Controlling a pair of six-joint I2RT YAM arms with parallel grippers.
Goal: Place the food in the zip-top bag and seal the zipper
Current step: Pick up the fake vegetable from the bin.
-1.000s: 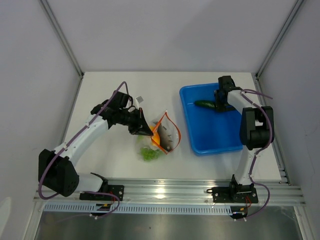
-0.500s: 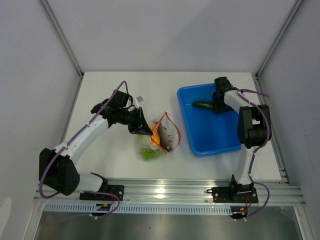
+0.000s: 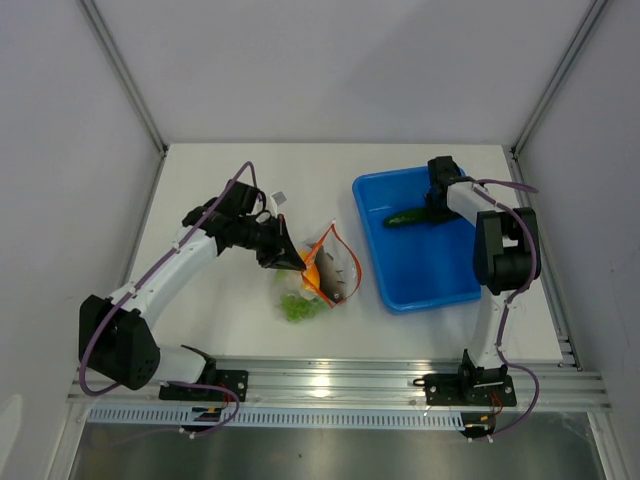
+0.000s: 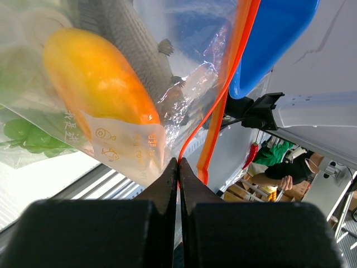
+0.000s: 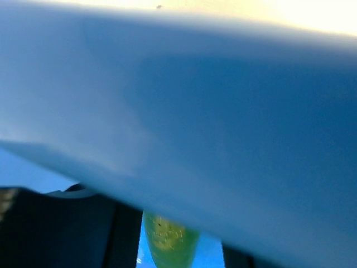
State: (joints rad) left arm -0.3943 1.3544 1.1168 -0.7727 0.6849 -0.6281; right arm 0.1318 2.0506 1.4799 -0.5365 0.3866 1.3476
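From above, the blue tray (image 3: 430, 285) has slid left and the cucumber (image 3: 405, 217) in it has turned beside the right end effector (image 3: 437, 200); this food is not yet lifted. At the left wrist, the left end effector (image 4: 178, 162) is pinched shut on the edge of the bag (image 4: 184, 84) on the desk (image 3: 220, 190), near the zipper (image 4: 228, 84); inside lie a yellow-orange piece (image 4: 97, 78), a grey fish (image 4: 134, 50), green pieces (image 4: 28, 134). At the right wrist, blur; whether the cucumber is gripped I cannot tell.

left arm (image 3: 175, 263), right arm (image 3: 492, 325): white links, black joints | purple cables (image 3: 232, 185) | black jaws
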